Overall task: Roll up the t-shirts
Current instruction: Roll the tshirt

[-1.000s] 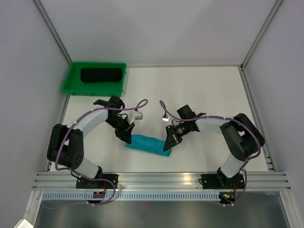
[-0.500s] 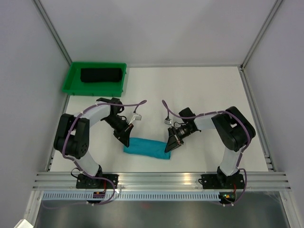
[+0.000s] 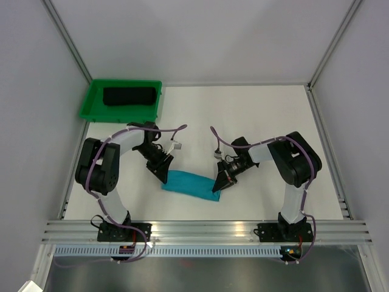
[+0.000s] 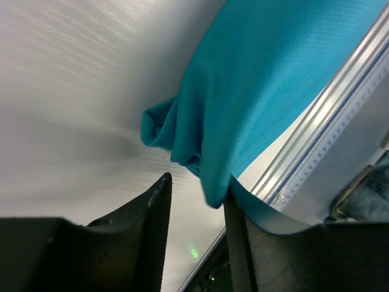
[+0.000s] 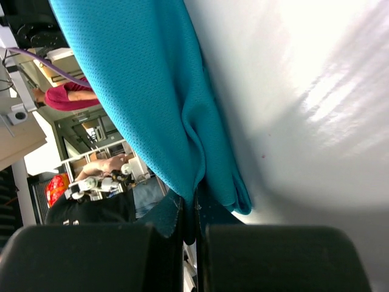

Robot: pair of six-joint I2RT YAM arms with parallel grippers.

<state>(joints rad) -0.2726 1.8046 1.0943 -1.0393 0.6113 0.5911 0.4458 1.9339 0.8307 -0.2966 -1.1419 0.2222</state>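
The teal t-shirt (image 3: 191, 184) lies rolled into a short log on the white table, between both arms. My left gripper (image 3: 165, 173) is at its left end, and its jaws stand apart in the left wrist view. There my left gripper (image 4: 197, 196) has a fold of the teal t-shirt (image 4: 261, 79) hanging against the right finger (image 4: 238, 213), not pinched. My right gripper (image 3: 219, 183) is at the roll's right end. In the right wrist view my right gripper (image 5: 196, 210) is shut on a fold of the teal t-shirt (image 5: 146, 91). The black t-shirt (image 3: 127, 96) lies rolled in the tray.
The green plastic tray (image 3: 87, 111) stands at the back left corner of the table. Grey walls and metal frame posts close in the left, right and far sides. An aluminium rail (image 3: 206, 230) runs along the near edge by the arm bases.
My left gripper's jaws have parted and let go of the roll's left end. The right gripper stays shut on the right end and has shifted slightly right.
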